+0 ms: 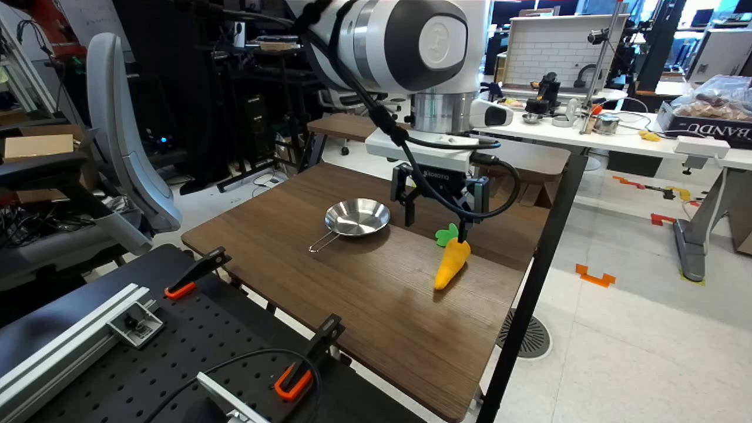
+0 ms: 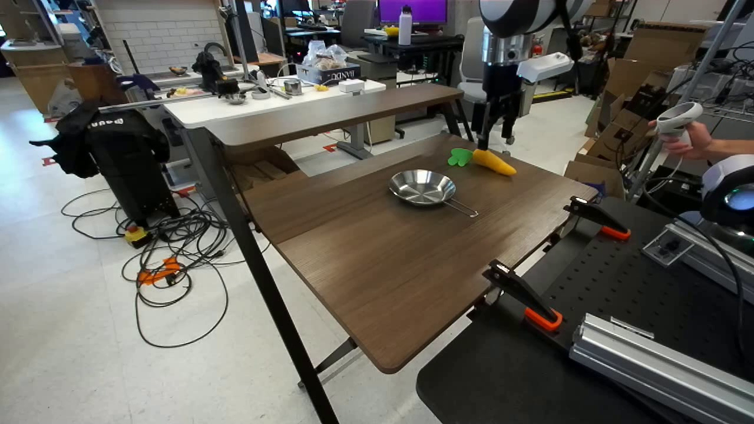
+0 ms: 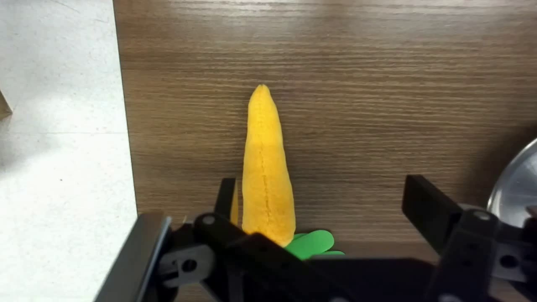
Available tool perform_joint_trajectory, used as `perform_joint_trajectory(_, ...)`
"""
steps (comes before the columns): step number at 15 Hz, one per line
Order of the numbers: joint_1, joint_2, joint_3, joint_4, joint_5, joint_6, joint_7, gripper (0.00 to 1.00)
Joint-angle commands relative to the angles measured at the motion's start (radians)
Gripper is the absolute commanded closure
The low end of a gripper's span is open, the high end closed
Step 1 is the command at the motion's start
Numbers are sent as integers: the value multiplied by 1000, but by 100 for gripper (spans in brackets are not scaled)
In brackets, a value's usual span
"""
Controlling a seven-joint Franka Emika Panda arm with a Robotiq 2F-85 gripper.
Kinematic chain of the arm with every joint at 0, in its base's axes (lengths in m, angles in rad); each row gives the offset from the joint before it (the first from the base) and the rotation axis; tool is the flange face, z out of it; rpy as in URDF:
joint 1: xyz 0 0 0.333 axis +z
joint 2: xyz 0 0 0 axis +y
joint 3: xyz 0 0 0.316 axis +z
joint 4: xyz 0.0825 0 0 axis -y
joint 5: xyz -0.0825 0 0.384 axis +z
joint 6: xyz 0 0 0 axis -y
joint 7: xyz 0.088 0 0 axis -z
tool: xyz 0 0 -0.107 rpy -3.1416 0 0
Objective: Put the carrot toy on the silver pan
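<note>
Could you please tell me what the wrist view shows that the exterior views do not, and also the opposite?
Only the wrist view shows the crease along the carrot toy.

Only the exterior views show the silver pan whole, with its thin handle, plus the robot arm and two orange-handled clamps.

All share the carrot toy, its green top, the open gripper and the brown table; the wrist view catches just the pan's edge.

I'm getting glossy metal off the silver pan (image 1: 357,217), smooth wood grain with a soft sheen on the tabletop (image 1: 352,294), and a matt carrot toy (image 3: 267,172), possibly cloth through this camera.
</note>
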Motion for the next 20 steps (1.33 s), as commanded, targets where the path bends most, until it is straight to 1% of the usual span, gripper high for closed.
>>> perform_joint_trajectory(1,-39,70,27,73,3,17,-29,0)
perform_joint_trajectory(7,-57,121,28,121,0,20,-30,0)
perform_joint_trajectory(15,-74,164,29,129,-6,47,-41,0)
perform_joint_trajectory(16,-71,167,26,129,-10,53,-40,25)
perform_joint_trajectory(17,-72,170,27,129,-11,59,-44,28)
perform_joint_trajectory(18,-74,173,28,127,-11,72,-46,34)
perform_joint_trajectory(19,-73,175,28,125,-13,79,-49,44)
perform_joint_trajectory(20,-73,177,28,124,-14,87,-51,51)
